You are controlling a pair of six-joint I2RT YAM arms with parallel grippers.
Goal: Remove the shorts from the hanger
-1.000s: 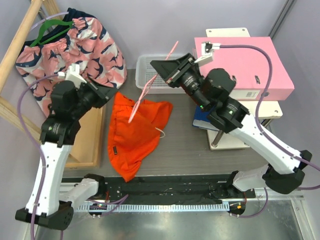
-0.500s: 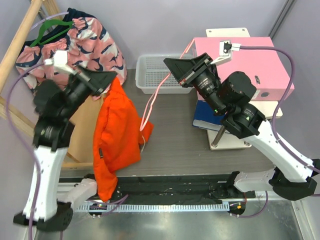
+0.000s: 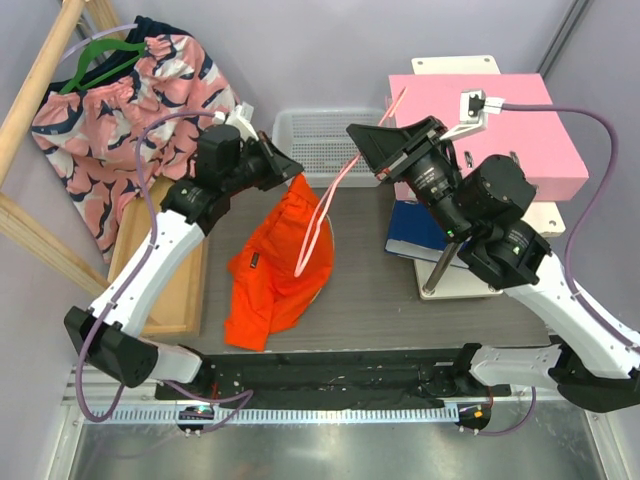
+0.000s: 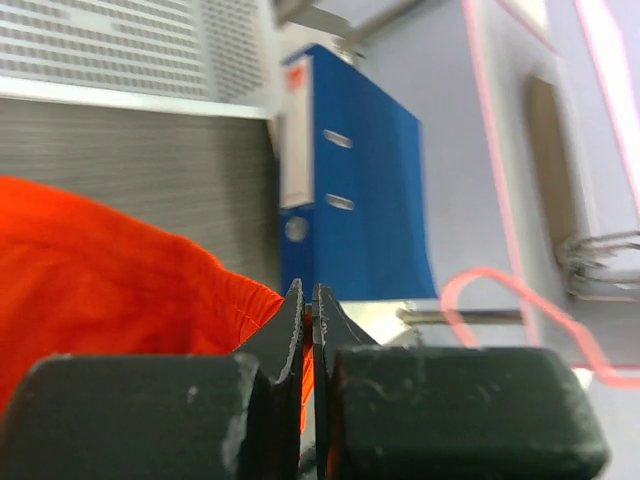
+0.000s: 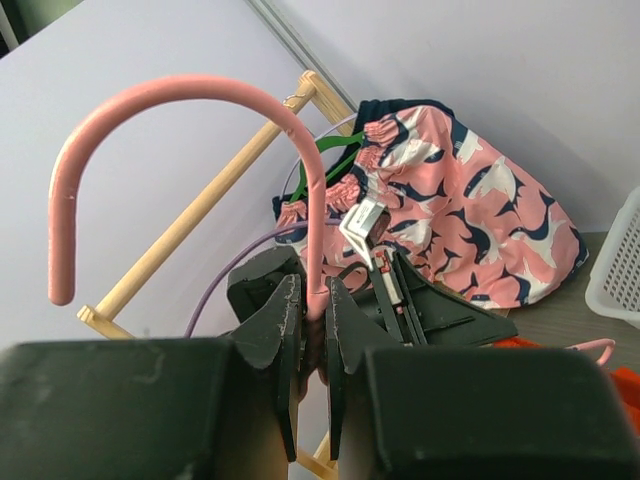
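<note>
Orange soft fabric shorts (image 3: 268, 280) trail from the grey wood-grain table (image 3: 380, 300) up to the left gripper (image 4: 306, 310), whose jaws are pinched together on their upper edge. A small dark tag on them is unreadable. The thin pale pink wire hanger (image 5: 314, 200) slants across the fabric, and the right gripper (image 5: 312, 300) is clamped just below its hook. Beyond stands a blue binder (image 4: 350, 180), its spine label illegible.

The left arm reaches from the counter's near left corner toward its far edge, end effector (image 3: 293, 172) pinched tight on the shorts (image 3: 265, 280). The right arm arches leftward from the near right corner, end effector (image 3: 365, 148) clamped on the hanger (image 5: 180, 88).
</note>
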